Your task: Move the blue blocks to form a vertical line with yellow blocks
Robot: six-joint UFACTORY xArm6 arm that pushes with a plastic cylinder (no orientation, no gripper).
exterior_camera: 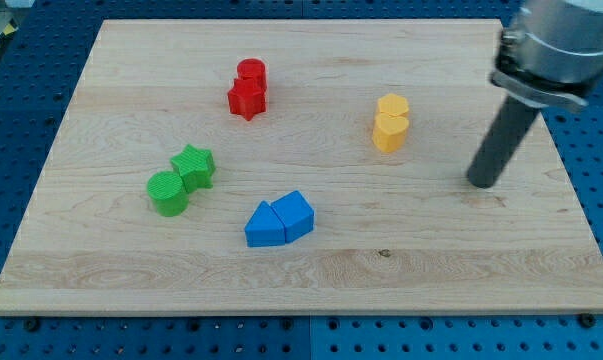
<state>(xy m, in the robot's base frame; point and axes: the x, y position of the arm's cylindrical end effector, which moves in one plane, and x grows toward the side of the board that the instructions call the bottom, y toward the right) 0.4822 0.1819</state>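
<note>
Two blue blocks lie touching near the board's bottom middle: a blue triangular block [263, 226] on the left and a blue wedge-like block [295, 213] on the right. Two yellow blocks stand stacked in a short vertical line at the upper right of centre: a yellow hexagon [392, 106] above a yellow heart-like block [389, 133]. My tip [483, 183] rests on the board to the right of the yellow blocks, well apart from them and far right of the blue blocks.
A red cylinder [251, 72] touches a red star [246, 98] at the top middle. A green star [194, 165] touches a green cylinder [168, 192] at the left. The wooden board [101, 280] lies on a blue perforated table.
</note>
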